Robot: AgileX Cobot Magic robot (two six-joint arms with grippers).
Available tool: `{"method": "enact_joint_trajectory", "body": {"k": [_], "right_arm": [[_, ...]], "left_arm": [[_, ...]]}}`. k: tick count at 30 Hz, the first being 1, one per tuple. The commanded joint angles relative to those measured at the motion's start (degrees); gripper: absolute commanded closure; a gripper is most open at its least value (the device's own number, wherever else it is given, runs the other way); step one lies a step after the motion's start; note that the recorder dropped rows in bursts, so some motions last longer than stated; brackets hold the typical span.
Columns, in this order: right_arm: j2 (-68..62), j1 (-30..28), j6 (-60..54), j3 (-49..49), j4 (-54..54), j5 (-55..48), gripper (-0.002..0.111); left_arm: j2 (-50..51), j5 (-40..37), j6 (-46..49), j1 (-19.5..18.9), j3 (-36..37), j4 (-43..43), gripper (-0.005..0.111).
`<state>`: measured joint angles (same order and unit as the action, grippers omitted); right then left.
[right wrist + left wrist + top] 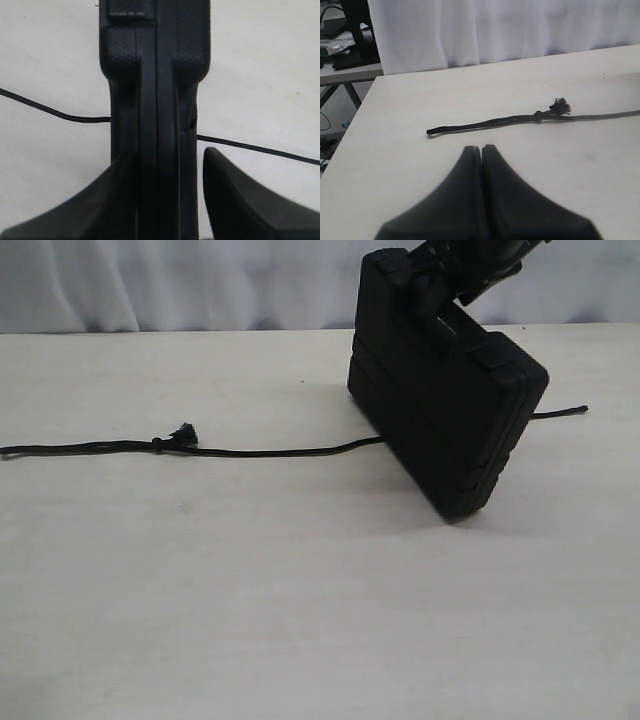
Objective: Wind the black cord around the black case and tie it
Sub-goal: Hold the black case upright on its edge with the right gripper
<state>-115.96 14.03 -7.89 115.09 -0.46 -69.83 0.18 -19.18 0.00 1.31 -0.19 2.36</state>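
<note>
The black case (pixel 445 410) is closed, its two halves meeting along a tight seam in the right wrist view, so nothing inside can be seen. It stands upright on one long narrow side on the table (pixel 300 590), right of centre in the exterior view, with its long axis slanting from upper left down to lower right. The right tool (pixel 165 155) holds it at its top edge, a finger on each side; one finger lies against the case, while a thin strip of table shows between the other and the case. The black cord (pixel 270 452) lies flat, running left to right across the table. Its frayed knot (pixel 185 435) sits well left of the case, one stretch is hidden at the case, and a short end shows on the right. The left tool (pixel 481 147) hangs above the table near the cord's left end, its fingers pressed together and holding nothing.
</note>
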Motion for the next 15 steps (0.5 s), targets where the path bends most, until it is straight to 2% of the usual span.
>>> {"method": "enact_joint_trajectory", "body": {"k": [1,10,12,15], "right_arm": [[-0.20,-0.16,-0.24,0.05,-0.40,-0.14,0.068],[-0.24,-0.16,-0.24,0.05,-1.04,-0.14,0.068],[-0.24,-0.16,-0.24,0.05,-1.04,-0.14,0.072],[-0.24,-0.16,-0.24,0.05,-1.04,-0.14,0.085]], "left_arm": [[-0.18,0.65,0.00,-0.21,0.19,-0.07,0.107],[-0.18,0.65,0.00,-0.21,0.19,-0.07,0.107],[-0.18,0.65,0.00,-0.21,0.19,-0.07,0.107],[-0.18,0.65,0.00,-0.21,0.19,-0.07,0.107]]}}
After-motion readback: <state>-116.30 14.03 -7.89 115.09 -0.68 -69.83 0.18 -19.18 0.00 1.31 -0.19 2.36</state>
